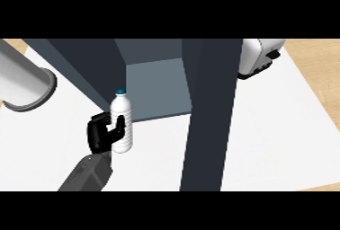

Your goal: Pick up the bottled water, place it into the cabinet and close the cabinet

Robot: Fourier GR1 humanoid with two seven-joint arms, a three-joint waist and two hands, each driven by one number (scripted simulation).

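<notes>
The left robot hand (103, 133) curls its fingers round the bottled water (123, 117), holding it upright at the open cabinet (159, 87), just outside its left edge; the cabinet's dark door (211, 112) stands swung out over the white tabletop (279, 134).

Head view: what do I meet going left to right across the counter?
Grey cylinder → left hand → bottle → open cabinet door → toaster.
</notes>
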